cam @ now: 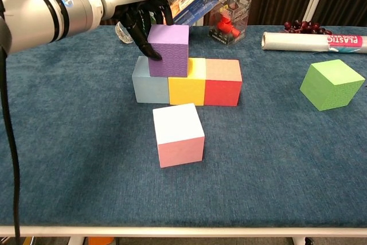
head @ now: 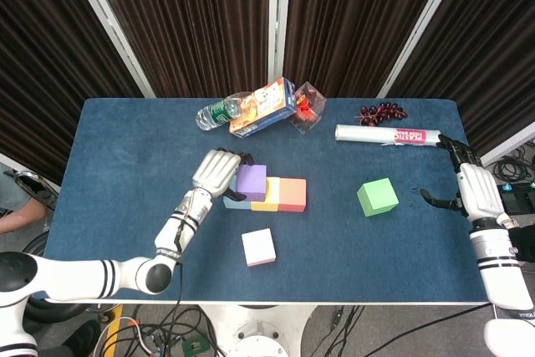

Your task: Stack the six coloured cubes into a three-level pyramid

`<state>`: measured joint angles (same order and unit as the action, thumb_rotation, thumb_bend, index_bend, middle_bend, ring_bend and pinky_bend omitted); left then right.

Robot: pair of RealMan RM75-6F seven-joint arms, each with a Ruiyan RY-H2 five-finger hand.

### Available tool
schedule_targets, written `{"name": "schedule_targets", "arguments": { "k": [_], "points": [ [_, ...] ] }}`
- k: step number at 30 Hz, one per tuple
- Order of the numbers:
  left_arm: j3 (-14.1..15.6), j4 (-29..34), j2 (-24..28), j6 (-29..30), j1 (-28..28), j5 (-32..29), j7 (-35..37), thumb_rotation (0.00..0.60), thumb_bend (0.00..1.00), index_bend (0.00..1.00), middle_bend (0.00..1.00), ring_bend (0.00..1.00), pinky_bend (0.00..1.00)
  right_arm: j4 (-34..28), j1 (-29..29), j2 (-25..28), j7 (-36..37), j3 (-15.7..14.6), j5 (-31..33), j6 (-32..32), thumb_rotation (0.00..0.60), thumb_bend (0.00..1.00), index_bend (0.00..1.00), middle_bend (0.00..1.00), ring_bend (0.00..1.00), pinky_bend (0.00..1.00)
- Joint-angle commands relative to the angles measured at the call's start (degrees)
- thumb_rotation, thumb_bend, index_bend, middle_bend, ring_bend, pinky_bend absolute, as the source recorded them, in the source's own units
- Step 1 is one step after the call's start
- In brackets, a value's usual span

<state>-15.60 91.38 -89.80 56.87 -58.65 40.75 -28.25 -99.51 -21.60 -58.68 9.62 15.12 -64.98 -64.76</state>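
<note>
Left hand point(cam: 140, 12): gripping the purple cube point(cam: 168, 50), centre-left of frame.
Tip: centre it over the blue point(cam: 149, 87)/yellow point(cam: 186, 89) seam.
Right hand point(head: 472, 190): open, idle.

We see a table point(cam: 69, 159) under matt, napped blue cloth. The purple cube point(cam: 169, 50) has a finely textured, matt face. The bottle point(head: 219, 112) and box point(cam: 232, 18) are clear, glossy plastic; the left hand point(cam: 135, 4) has a smooth white shell.

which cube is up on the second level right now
The purple cube, held by the left hand. It sits atop the blue cube and yellow cube; all the other cubes rest on the table.
</note>
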Motion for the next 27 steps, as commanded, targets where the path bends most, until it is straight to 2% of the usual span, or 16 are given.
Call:
{"name": "schedule_targets", "arguments": {
  "k": [1,6,13,27],
  "points": [
    [0.1,0.1,0.0,0.2,0.0,0.2,0.0,0.6,0.13,0.39,0.47,0.4,0.31,0.0,0.0,-0.1,-0.1,0.0,0.0,0.0,0.6,0.17,0.0,0.14,0.0,0.0],
    [0.3,0.3,-0.1,0.6,0.1,0.1,-0.3,0.6,0.1,0.31,0.44,0.39,0.3,0.0,0.0,-0.1,0.0,0.0,0.0,-0.1,0.6,0.17,0.0,0.14,0.0,0.0],
    [0.5,0.4,0.0,0.6,0.1,0.0,-0.6,0.6,0.09,0.25,0.39,0.37,0.28,0.0,0.1,0.0,0.2,0.1,-0.2,-0.2,0.6,0.17,0.0,0.14,0.0,0.0],
    [1.1,0.2,0.2,0.5,0.2,0.6,-0.7,0.6,0.09,0.24,0.36,0.35,0.28,-0.2,0.2,0.0,0.2,0.0,-0.3,-0.3,0.6,0.17,0.0,0.14,0.0,0.0]
  ]
}}
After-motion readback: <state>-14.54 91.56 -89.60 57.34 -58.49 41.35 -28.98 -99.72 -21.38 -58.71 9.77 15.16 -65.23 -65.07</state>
